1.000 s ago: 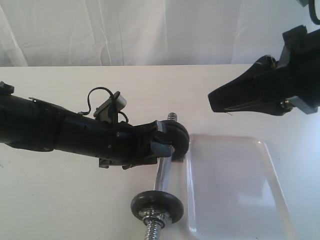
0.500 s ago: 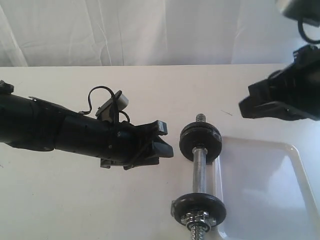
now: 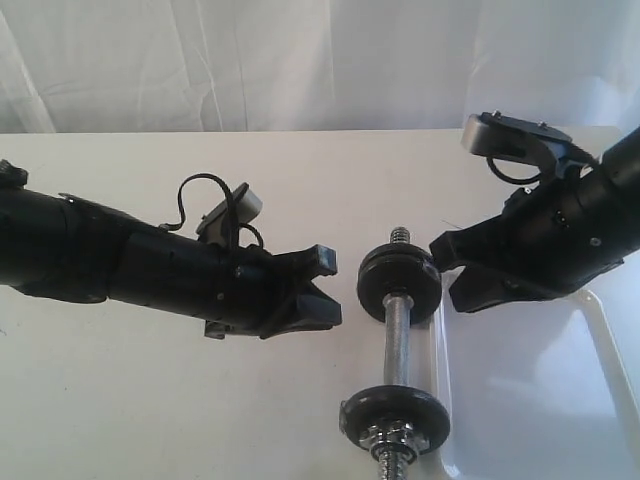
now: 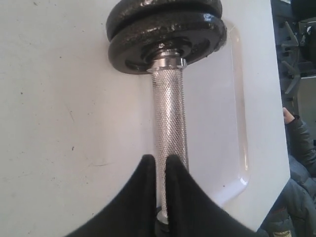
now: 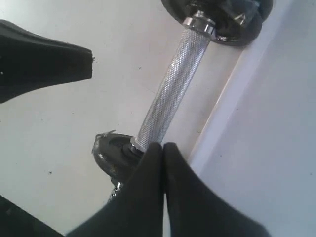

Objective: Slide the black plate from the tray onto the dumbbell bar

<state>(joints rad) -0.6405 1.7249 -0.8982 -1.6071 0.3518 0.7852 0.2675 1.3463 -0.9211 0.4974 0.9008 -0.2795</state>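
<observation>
The dumbbell bar [image 3: 399, 340] lies on the white table beside the tray [image 3: 530, 400], which holds nothing. The black plate [image 3: 400, 282] sits on the bar's far end. In the left wrist view two black discs [image 4: 168, 42] are stacked at one end of the knurled bar [image 4: 169, 118]. My left gripper [image 3: 330, 290] hangs just left of the dumbbell, clear of it. Its fingertips [image 4: 160, 158] stand a thin slit apart with nothing between them. My right gripper [image 3: 445, 270] hovers right of the far plate, over the tray's corner, its jaws [image 5: 163, 145] pressed together and empty.
A second black disc [image 3: 395, 418] with a chrome nut [image 3: 395, 440] sits on the bar's near end. White curtains hang behind the table. A person's dark sleeve [image 4: 298, 143] shows past the table edge in the left wrist view.
The left jaws let go of the plate on the bar's far end, then closed to a slit. The right arm dropped down and left toward that plate. Dumbbell and tray now sit further right.
</observation>
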